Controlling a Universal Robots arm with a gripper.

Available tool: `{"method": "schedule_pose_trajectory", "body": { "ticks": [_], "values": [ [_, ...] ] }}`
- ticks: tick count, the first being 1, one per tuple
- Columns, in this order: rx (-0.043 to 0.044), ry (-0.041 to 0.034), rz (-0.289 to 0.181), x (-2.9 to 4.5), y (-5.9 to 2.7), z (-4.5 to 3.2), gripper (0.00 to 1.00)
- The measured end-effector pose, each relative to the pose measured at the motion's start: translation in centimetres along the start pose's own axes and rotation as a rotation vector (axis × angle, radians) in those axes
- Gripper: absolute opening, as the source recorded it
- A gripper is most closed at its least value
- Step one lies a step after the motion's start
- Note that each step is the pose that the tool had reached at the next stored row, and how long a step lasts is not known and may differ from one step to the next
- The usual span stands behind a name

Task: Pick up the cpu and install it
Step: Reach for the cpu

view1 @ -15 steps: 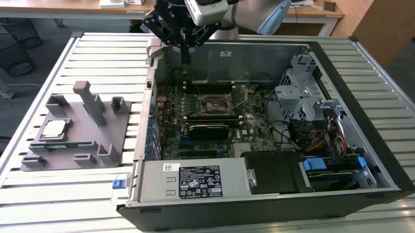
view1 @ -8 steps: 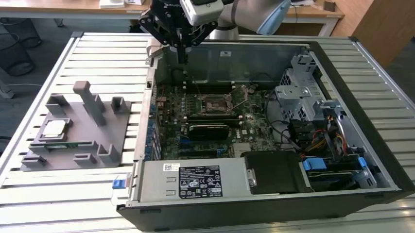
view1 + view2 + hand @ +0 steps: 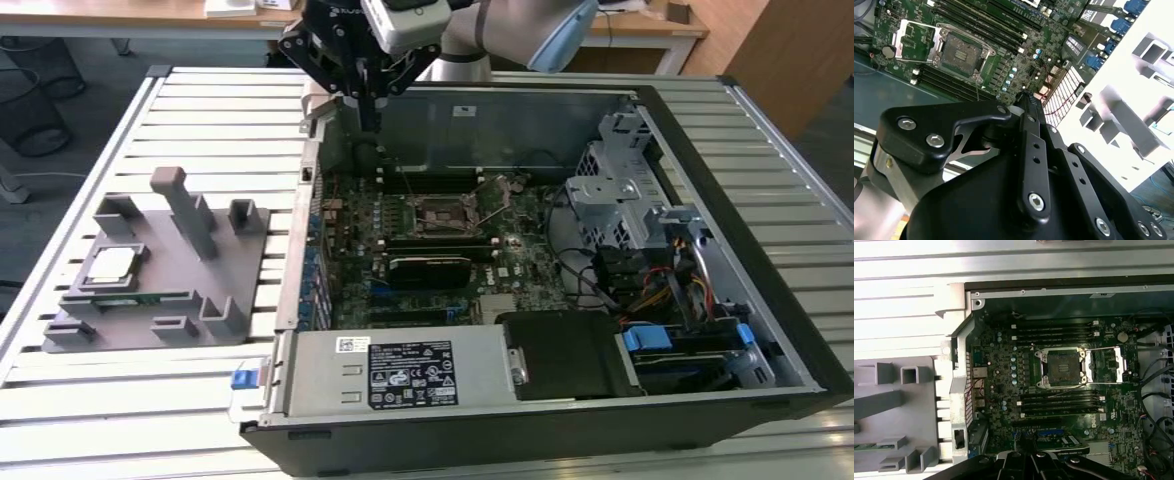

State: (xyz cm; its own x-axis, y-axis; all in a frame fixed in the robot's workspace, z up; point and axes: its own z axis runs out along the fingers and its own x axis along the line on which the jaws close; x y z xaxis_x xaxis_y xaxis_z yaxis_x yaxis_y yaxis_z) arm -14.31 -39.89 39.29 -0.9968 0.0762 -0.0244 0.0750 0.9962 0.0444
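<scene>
Black links of the gripper crowd the second wrist view, its jaws drawn together with nothing between them. Beyond them lies the motherboard's open socket. In the exterior view the gripper hangs at the upper middle of the frame, over the far edge of the computer case. The cpu, a flat square with a silver-grey top and pale rim, lies in the grey holder at the frame's middle left, well apart from the gripper.

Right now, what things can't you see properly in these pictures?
- The cpu: in the exterior view it is too small to show any markings.
- The socket: in the first wrist view its pins are too small and dark to make out.
- The grey holder: in the first wrist view it is cut off by the picture's edge.
- The motherboard: in the second wrist view its near part is hidden behind the gripper.
</scene>
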Motion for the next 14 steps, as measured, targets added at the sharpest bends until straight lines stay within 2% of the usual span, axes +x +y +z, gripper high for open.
{"method": "schedule_pose_trajectory", "body": {
  "ticks": [14],
  "values": [
    [0.0003,-0.0001,0.000,0.85,-0.07,0.07,0.11]
  ]
}}
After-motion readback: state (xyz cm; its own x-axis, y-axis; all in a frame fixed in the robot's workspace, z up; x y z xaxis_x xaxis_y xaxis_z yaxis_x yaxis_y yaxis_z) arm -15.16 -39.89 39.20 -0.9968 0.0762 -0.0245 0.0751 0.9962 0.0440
